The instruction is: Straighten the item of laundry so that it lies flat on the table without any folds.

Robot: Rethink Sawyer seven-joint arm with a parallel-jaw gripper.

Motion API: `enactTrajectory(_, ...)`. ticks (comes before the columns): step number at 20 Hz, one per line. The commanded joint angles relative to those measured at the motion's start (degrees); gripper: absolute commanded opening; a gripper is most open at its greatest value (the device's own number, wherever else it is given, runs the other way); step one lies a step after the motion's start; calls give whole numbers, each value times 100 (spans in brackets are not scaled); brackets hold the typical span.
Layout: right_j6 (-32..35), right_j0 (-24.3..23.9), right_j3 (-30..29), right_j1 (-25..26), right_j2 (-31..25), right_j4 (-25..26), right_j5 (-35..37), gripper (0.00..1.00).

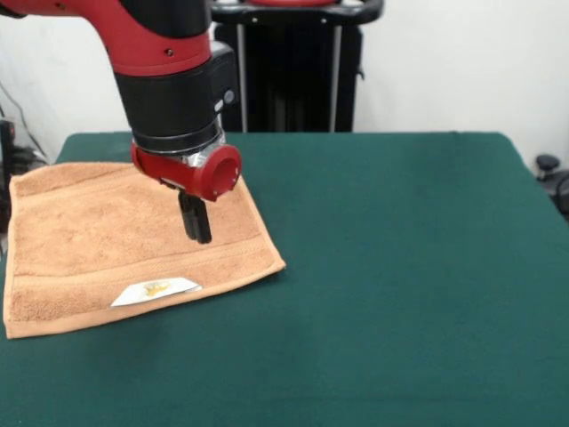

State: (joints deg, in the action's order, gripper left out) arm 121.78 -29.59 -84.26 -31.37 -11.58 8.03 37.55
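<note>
Towel [116,240] flat at table [400,267] left edge; fingers [196,233] pressed together above it; right side open.

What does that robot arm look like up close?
The arm is glossy red with a thick black cylindrical section, ringed by a silver band at its lower end. Below sits a rounded red wrist piece with a patch of crumpled silver tape. The gripper ends in slim black jaws.

Green table [400,267] with orange towel [98,240], seemingly flat.
</note>
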Motion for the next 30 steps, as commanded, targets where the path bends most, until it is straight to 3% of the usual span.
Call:
enactTrajectory(1,1188,226,-53,-28,354,-349,155,0)
enactTrajectory(12,1069,306,-401,-281,406,-629,130,0)
enactTrajectory(21,1097,491,-101,54,556,-731,192,0)
enactTrajectory(30,1252,739,-237,148,671,-919,-118,0)
